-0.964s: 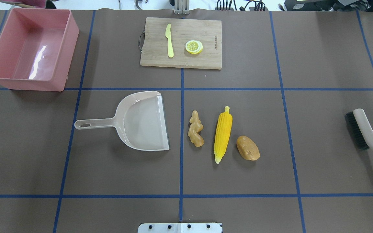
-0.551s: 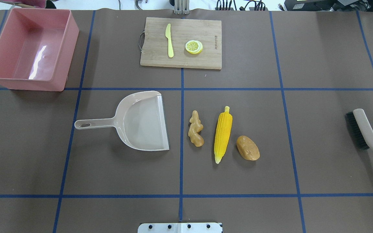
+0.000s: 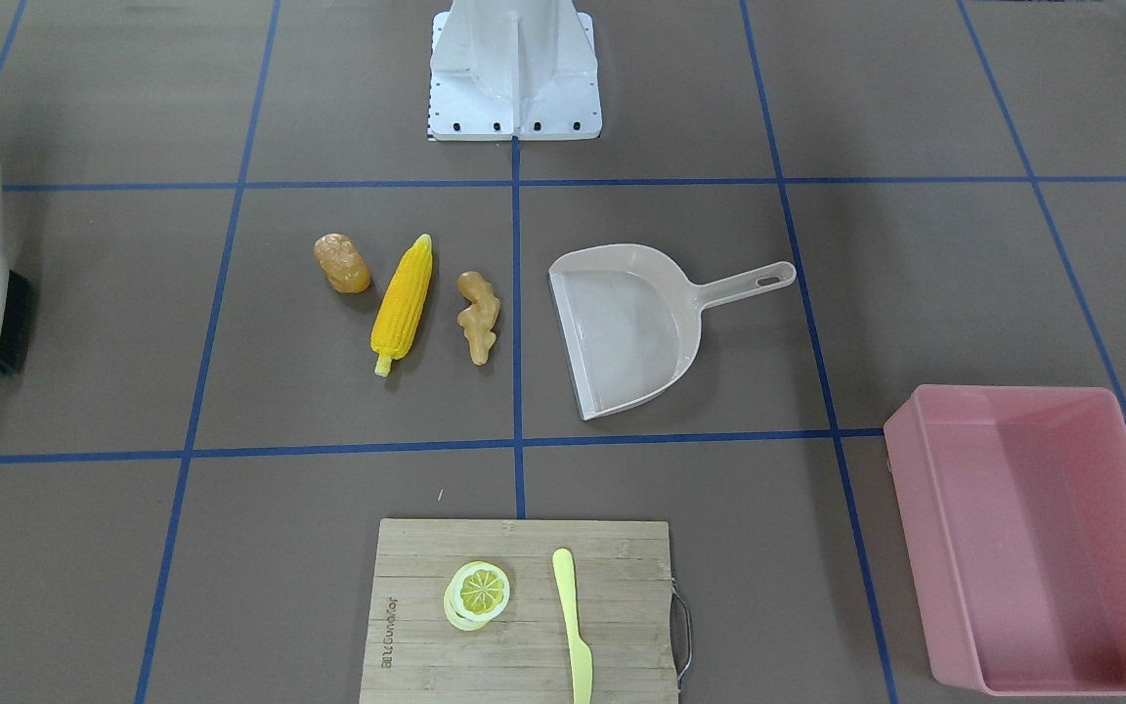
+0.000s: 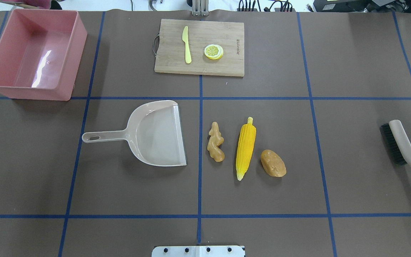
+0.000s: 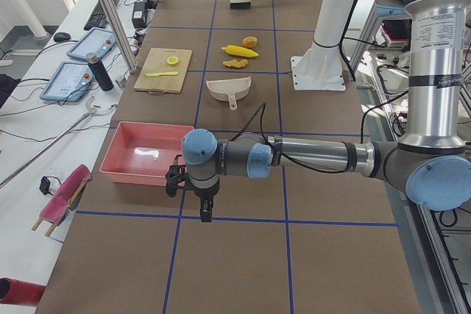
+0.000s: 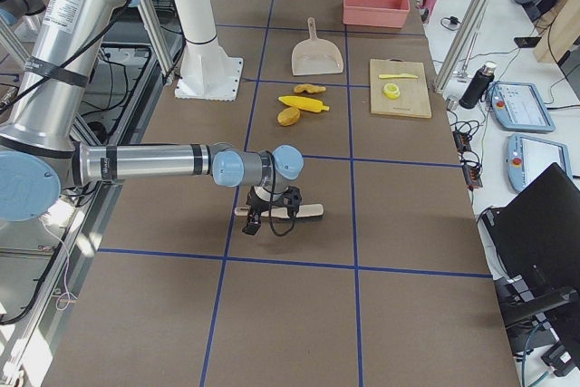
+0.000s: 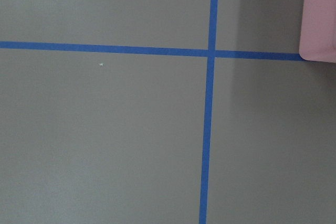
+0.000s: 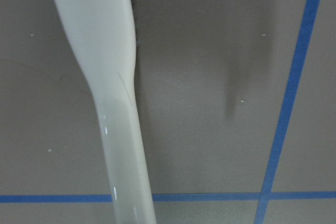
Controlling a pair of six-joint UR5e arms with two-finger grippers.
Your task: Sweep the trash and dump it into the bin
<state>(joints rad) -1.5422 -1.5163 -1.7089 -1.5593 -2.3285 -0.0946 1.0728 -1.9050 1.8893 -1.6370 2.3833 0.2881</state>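
The beige plastic dustpan [image 4: 155,134] lies flat on the brown bench [image 4: 351,71], handle toward my left and open lip toward my right. The trash lies in a row just off that lip. The knobbly tan ginger root [image 4: 215,142] is nearest the dustpan, across a blue tape line. The yellow corn cob [image 4: 245,148] comes next, and the brownish-orange potato-like lump [image 4: 273,163] is farthest out. None of the three touches the dustpan or another piece.

The large rectangular pink plastic tub [image 4: 37,57] stands upright, well apart from the dustpan, off its handle side and farther from me. The wooden cutting board [image 4: 223,32] lies beyond the dustpan, away from me. It carries a pale yellow knife [image 4: 187,44] and a lemon slice [image 4: 213,51].

The beige hand brush with black bristles [image 4: 401,142] lies far to the dustpan's lip side, well past the trash. My right pincer [image 6: 258,219] is down at its handle, but I cannot tell whether it pinches it. My left pincer [image 5: 204,211] hangs far off the dustpan's handle side, just past the tub. I cannot tell whether it is spread or pressed together.
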